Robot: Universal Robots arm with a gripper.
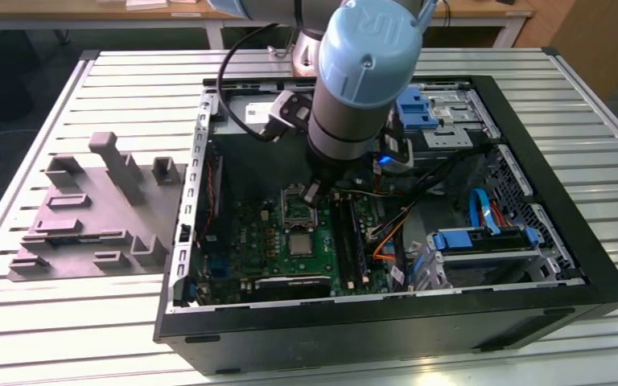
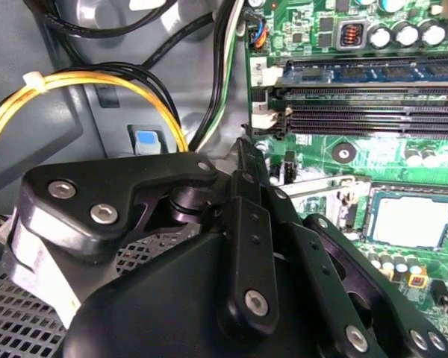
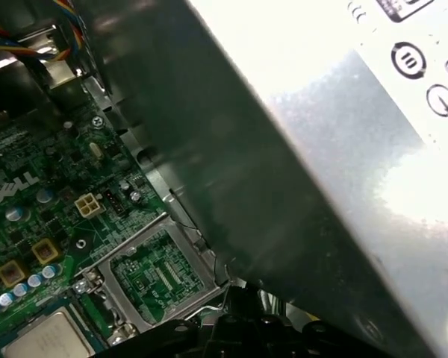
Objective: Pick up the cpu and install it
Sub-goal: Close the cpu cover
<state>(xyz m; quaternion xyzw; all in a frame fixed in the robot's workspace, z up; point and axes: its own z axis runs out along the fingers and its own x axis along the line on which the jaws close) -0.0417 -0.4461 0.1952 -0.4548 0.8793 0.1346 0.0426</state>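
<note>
Hardware is seen inside an open black computer case [image 1: 599, 273] laid on a slatted metal table [image 1: 126, 72], with a grey plastic tray of raised blocks [image 1: 73, 233] beside it on the exterior view's left. The small flat square cpu with a silvery-grey metal top [image 1: 302, 245] is found lying flat in the socket of the green motherboard [image 1: 271, 261]; it is also visible in the second wrist view [image 2: 414, 220] and the first wrist view [image 3: 48, 339]. A square metal socket frame [image 1: 296, 211] is shown just beside it. The black gripper [image 1: 311, 195] of the grey, blue-capped arm [image 1: 357, 80] is held over that frame, apart from the cpu. The gripper is closed and empty.
</note>
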